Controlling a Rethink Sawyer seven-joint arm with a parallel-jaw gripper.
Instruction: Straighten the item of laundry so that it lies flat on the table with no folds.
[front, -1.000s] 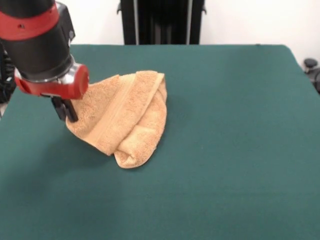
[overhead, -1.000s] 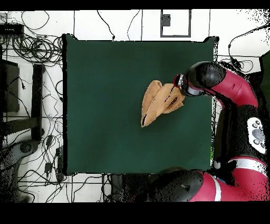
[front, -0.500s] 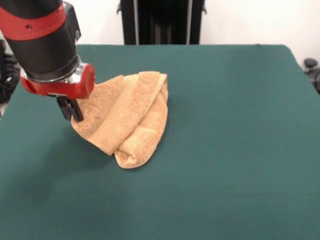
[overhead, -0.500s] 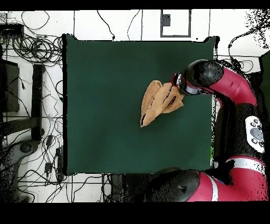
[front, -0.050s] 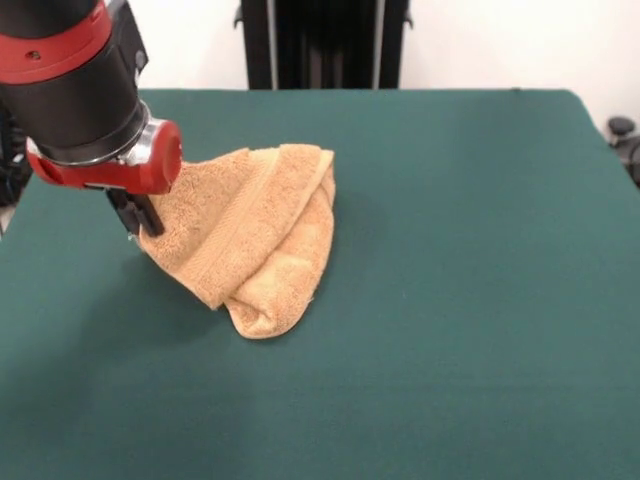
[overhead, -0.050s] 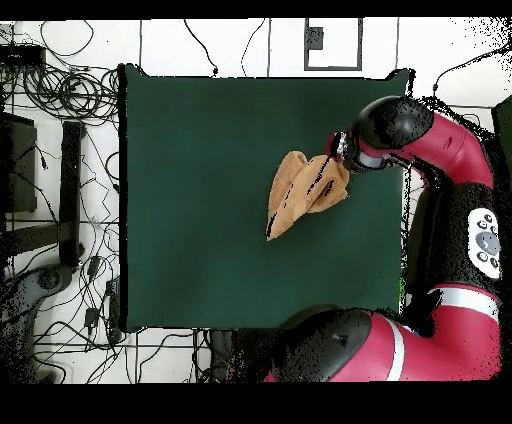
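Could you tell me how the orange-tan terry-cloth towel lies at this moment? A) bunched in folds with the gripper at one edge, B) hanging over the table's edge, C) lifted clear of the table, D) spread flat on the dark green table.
A: the orange-tan terry-cloth towel sits rumpled in overlapping folds on the dark green felt table, with the black gripper at its edge.

gripper (front, -0.050s: 136, 218): shifted slightly away from fold, corner kept raised | towel (front, -0.050s: 250, 233): lifted edge pulled marginally outward

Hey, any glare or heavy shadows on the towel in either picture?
Front view: even light, no glare, the towel throws a soft shadow on the table under its lifted left edge. Overhead view: dark creases cross the towel, no glare.
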